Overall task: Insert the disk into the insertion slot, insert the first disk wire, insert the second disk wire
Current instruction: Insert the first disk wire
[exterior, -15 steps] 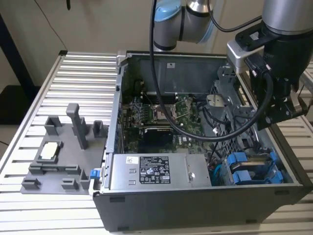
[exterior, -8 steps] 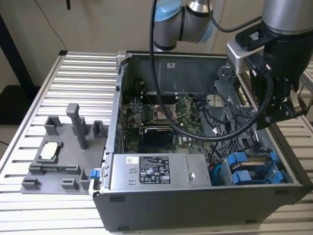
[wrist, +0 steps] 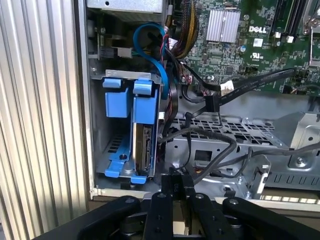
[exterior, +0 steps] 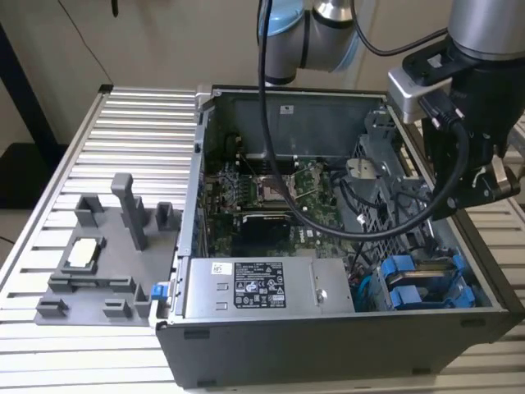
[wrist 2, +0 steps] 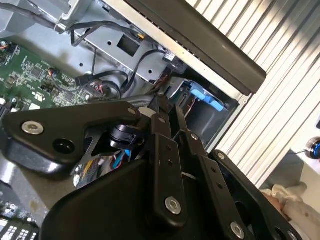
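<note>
Setting: ribbed aluminium table [exterior: 123, 115] against a pale wall.

1. Grey fixture tray [exterior: 98, 263], with upright posts. It is on the table at the exterior view's left, just beside the case.
2. Open computer case [exterior: 328, 349], with dark walls and its interior exposed.
3. Grey power-supply box [exterior: 262, 287], along the near wall. It carries a black label with dense print and symbols, not transcribed here.
4. The disk [wrist: 145, 145], seen edge-on and clipped in its blue frame [wrist: 141, 100]. It is seated in the insertion slot [wrist: 98, 130] at the case's near corner, on the exterior view's right. A second blue frame [wrist: 117, 97] stands just beside it.
   - Handling (judged): stiff, dense for its bulk and sensitive to knocks.
   - The smooth metal faces look slippery. The plastic end tabs are the likely place to take hold.
5. End effector [wrist: 176, 172], fingers nearly closed. It hangs near the disk's end, among black cables [wrist: 210, 145]. Something is most likely pinched between the fingers.
6. Blue cable [wrist: 150, 50], looping near the frame tabs, with its ends hidden.
   - Handling (judged): limp and springy, best held at the plug.
7. Green motherboard [wrist: 250, 45], with small white lettering.
8. Arm [exterior: 484, 33], farthest back, above the case.
</note>
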`<move>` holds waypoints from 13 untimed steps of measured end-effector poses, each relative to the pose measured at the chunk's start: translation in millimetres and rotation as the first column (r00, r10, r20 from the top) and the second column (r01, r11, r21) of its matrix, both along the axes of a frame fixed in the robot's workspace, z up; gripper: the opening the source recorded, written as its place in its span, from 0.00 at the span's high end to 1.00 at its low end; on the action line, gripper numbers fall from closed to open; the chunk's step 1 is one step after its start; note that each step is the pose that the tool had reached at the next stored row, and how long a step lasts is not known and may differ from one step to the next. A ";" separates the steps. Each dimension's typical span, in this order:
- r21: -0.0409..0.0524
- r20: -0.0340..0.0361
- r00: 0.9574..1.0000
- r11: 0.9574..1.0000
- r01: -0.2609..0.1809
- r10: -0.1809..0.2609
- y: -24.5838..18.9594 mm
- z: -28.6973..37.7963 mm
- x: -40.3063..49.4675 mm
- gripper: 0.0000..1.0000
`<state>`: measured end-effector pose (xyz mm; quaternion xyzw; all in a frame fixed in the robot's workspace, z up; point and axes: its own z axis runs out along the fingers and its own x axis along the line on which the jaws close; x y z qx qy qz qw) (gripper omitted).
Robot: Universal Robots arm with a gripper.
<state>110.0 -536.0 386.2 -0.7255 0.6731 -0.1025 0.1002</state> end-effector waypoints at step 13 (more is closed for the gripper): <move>0.000 -0.124 0.992 1.000 0.000 0.000 -14.4 -2.0 27.2 0.81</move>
